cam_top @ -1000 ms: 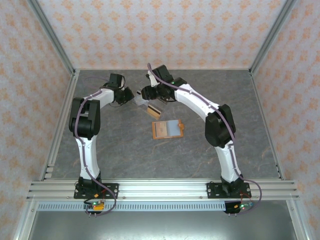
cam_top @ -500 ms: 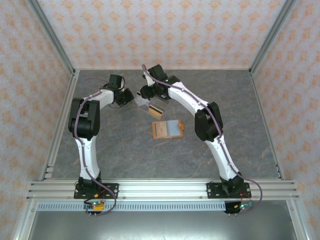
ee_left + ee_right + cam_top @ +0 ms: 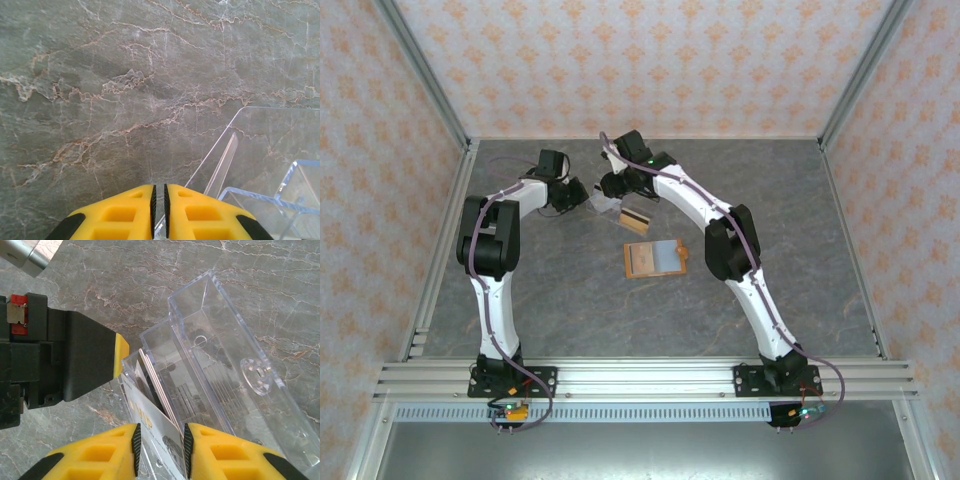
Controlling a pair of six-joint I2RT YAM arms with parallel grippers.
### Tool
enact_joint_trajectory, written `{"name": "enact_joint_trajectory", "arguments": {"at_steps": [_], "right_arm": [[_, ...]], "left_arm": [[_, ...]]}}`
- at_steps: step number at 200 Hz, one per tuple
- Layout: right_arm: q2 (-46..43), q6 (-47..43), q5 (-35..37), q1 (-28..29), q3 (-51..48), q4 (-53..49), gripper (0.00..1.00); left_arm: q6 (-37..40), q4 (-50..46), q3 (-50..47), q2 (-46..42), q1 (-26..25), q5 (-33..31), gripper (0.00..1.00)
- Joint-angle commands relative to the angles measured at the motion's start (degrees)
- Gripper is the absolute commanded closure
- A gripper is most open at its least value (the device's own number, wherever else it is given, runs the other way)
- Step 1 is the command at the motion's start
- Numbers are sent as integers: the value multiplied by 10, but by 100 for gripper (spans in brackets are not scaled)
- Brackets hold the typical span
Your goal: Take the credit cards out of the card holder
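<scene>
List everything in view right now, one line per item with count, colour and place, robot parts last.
Orange folding wallet with grey inner pockets: one, orange and grey, lying open mid-table, nearer than both grippers.
Tan card with a dark stripe: one, in the clear box, at its end nearer the wallet.
Clear plastic compartment box: one, transparent, on the table between the grippers.
White printed card: one, standing in the box, between the right fingers.
Thin cards behind it: a few, count unclear, pale edges, same compartment.
Grey marbled tabletop: one.
Left gripper: one, yellow fingers shut on the box's wall.
Right gripper: one, yellow fingers either side of the white card.
</scene>
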Motion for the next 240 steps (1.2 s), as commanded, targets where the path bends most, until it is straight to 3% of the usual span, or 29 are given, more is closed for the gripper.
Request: {"name": "enact_joint_trajectory", "arguments": {"at_steps": [1, 68, 153, 240], "right_arm": [[12, -30, 25, 1, 17, -10, 69], [16, -91, 55, 9, 12, 5, 73], [-26, -128, 69, 10, -27, 28, 94], [-108, -148, 67, 10, -105, 46, 93]], "left_arm": [[15, -18, -9, -13, 0, 8, 85], [15, -16, -14, -14, 1, 11, 85], [13, -20, -14, -20, 3, 2, 84], [11, -31, -17, -31, 5, -11, 82]]}}
